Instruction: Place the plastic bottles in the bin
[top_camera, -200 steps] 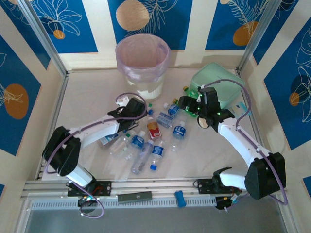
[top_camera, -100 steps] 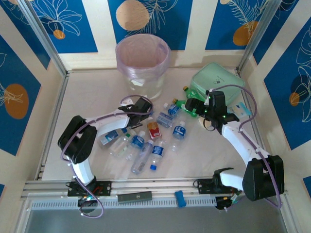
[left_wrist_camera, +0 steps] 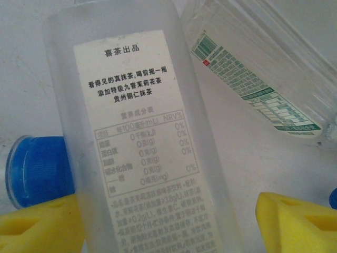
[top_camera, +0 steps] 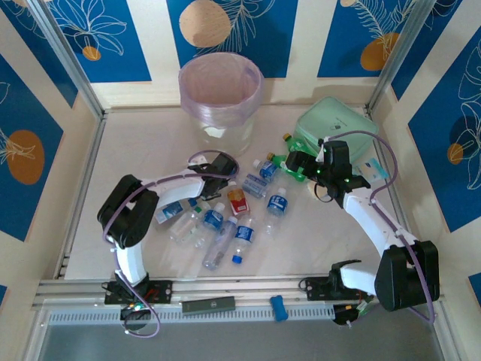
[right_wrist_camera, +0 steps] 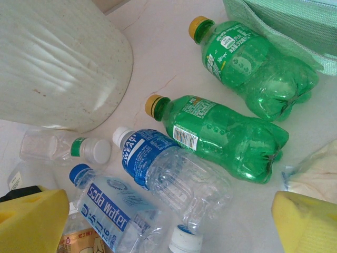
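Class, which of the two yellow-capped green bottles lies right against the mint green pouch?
In the right wrist view, the upper green bottle, along the pouch's edge; the lower green bottle lies clear of it, beside a blue-labelled bottle.

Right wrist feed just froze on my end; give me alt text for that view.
The open right gripper hangs over bottles lying on the table: a green bottle mid-frame, a second green bottle above it, a blue-labelled bottle and a soda water bottle nearer the fingers. The white bin stands upper left, the mint green pouch upper right.
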